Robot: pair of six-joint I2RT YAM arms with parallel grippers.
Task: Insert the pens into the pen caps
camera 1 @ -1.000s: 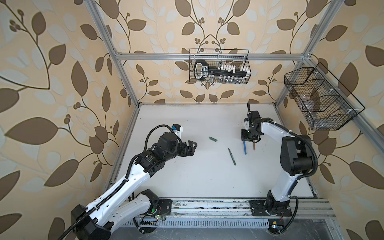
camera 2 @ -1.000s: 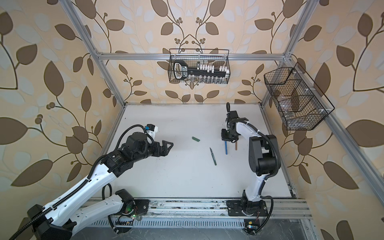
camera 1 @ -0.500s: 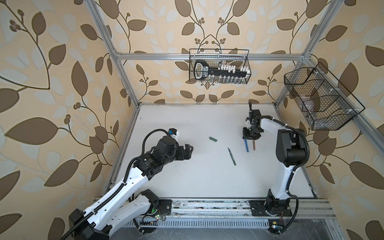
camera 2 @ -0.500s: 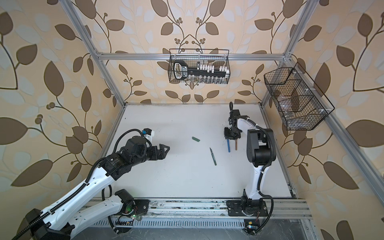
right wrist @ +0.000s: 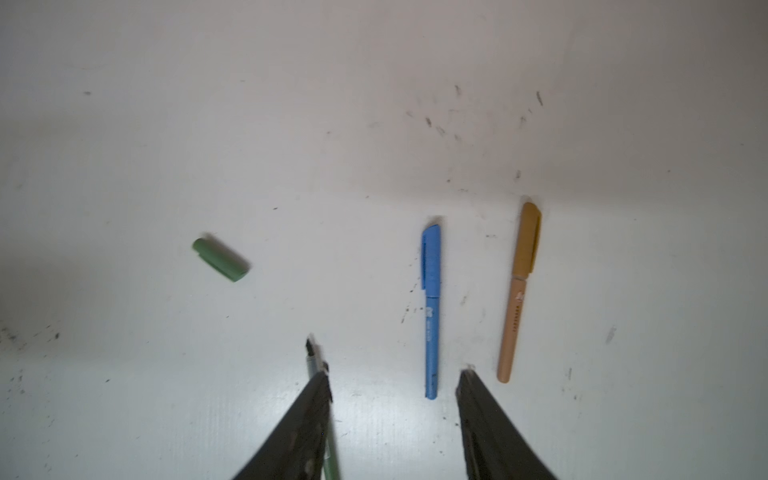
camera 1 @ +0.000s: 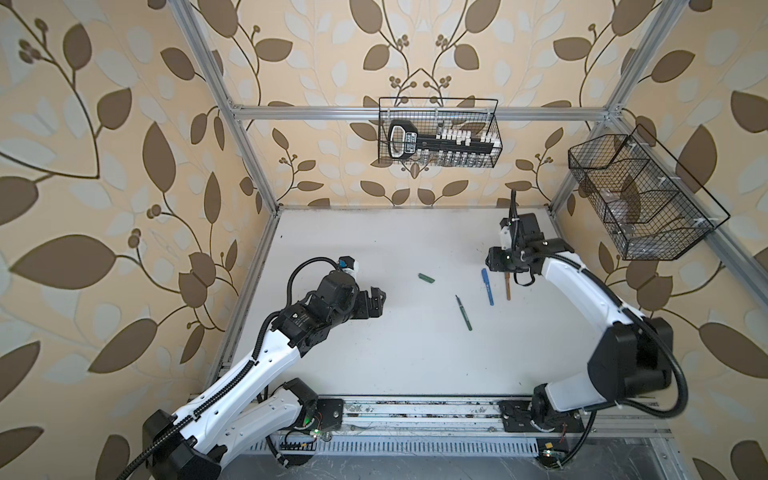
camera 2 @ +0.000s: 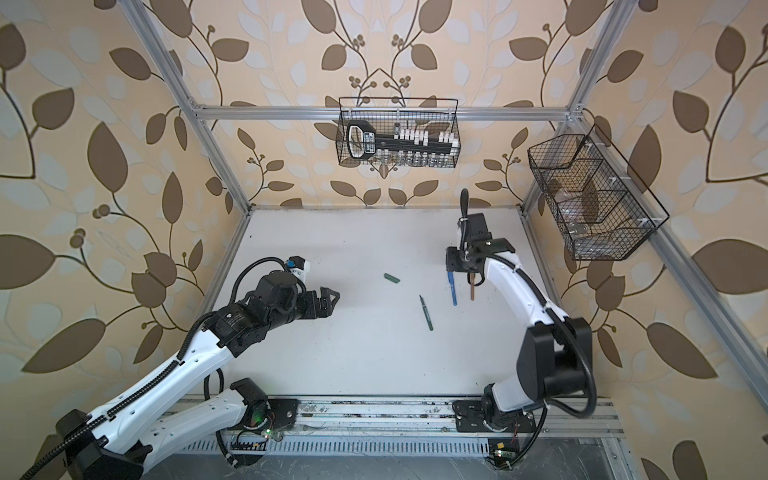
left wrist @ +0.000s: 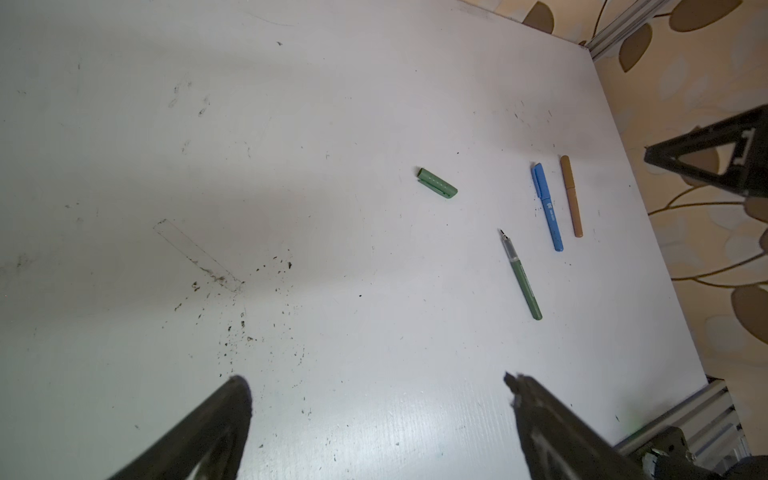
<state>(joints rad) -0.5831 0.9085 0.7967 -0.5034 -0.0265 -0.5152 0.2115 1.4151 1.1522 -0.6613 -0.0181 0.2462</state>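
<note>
Hovering over the left-centre of the white table (camera 1: pixel 374 353) in both top views, the left gripper (camera 1: pixel 376 297) has its jaws spread wide and carries nothing. The right gripper (right wrist: pixel 394 374) hangs right of centre, pointing down over the upper ends of two pens. Its jaws stand partly apart (a narrower gap than the left's) and grip nothing. In the right wrist view the tail of the blue pen (right wrist: pixel 431 316) shows on the table in that gap, touched by neither finger.

The green pen (camera 1: pixel 463 307) lies just right of the frame's centre in a top view, uncapped, with its dark tip bare and aimed toward the upper left. The green cap (camera 1: pixel 427 278) rests on its side up and to the left of that tip, clearly apart from it. To the right of the green pen, the blue pen and the orange-brown pen (right wrist: pixel 517 299) lie side by side, nearly parallel and not touching. Each is closed: the blue cap (right wrist: pixel 432 257) and the orange-brown cap (right wrist: pixel 528 241) sit on their upper ends. In the right wrist view one finger hides most of the green pen's barrel.
</note>
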